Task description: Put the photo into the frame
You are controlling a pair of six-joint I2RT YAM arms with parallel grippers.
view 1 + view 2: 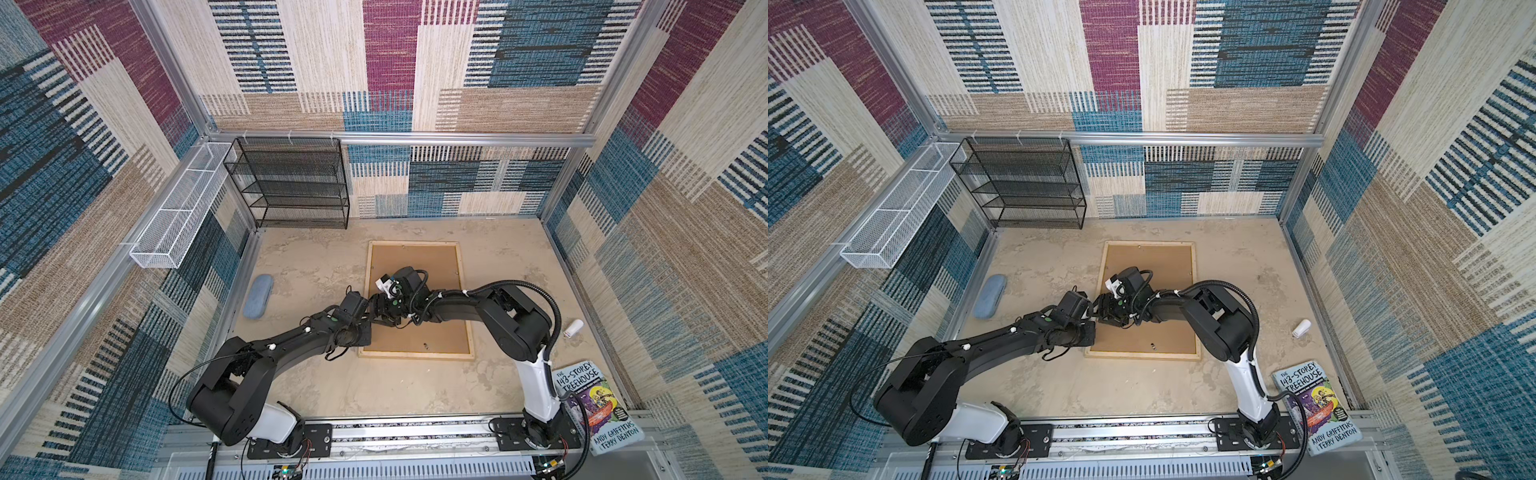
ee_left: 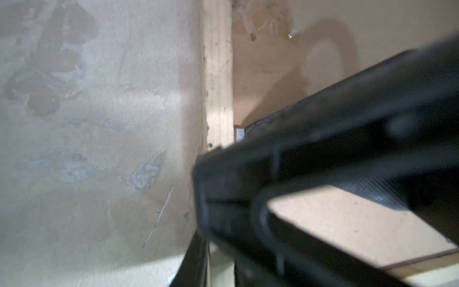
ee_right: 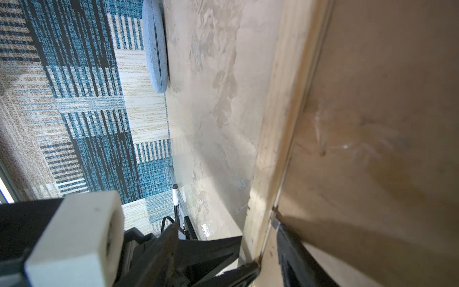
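The large pale wooden picture frame (image 1: pixel 415 354) lies back-up at the centre of the beige counter (image 1: pixel 311 374). Its long axis runs bottom to top in both top views, and a plain brown backing board (image 1: pixel 415 262) fills it. The photo shows nowhere. Both arms meet at its left strip, equally near. The right end effector (image 3: pixel 267 246) has its jaws apart astride that strip, seemingly clamping nothing, one finger just beside a small metal tab (image 3: pixel 274 221). The left end effector (image 2: pixel 218 179) is nearly closed, pinching the strip. At lower right, a paperback book (image 1: pixel 598 415) reads "143-Storey Treehouse, Andy Griffiths, Terry Denton".
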